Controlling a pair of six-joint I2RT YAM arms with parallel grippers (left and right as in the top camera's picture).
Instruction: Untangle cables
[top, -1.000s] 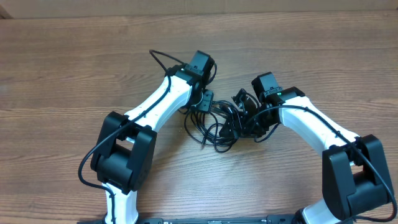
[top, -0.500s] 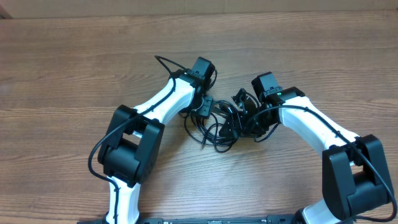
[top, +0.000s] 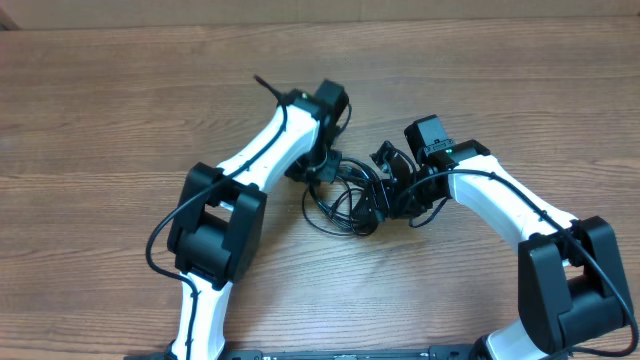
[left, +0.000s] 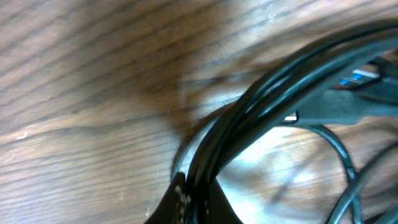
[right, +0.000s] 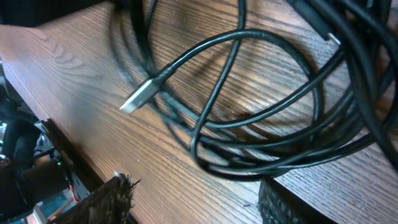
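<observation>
Since a second ago: the left arm (top: 262, 150) has swung its elbow toward the middle of the table (top: 120, 90), its pincer has gone from apart to closed, and the cable loops have drawn in, reaching less far toward the near edge.

Item 1, cables (top: 345, 205): thin black cords in one loose tangle of overlapping loops. They lie partly on the wood around the middle of the table, between the two arms, with a bundle raised off it at the left pincer. One silver plug (right: 138, 98) lies at the end of a strand, across other cords.

Item 2, left pincer (top: 322, 165): down at the left side of the tangle, jaws closed. Its wrist view shows a bundle of several strands running down into the jaws, so it has the cables gripped. The view is blurred, and the exact number of strands cannot be told.

Item 3, right pincer (right: 194, 190): at the right side of the tangle on the right arm (top: 500, 195), low over the wood. Its fingers stand well apart with bare table between them, holding nothing. The cable loops lie just ahead of the fingertips.
</observation>
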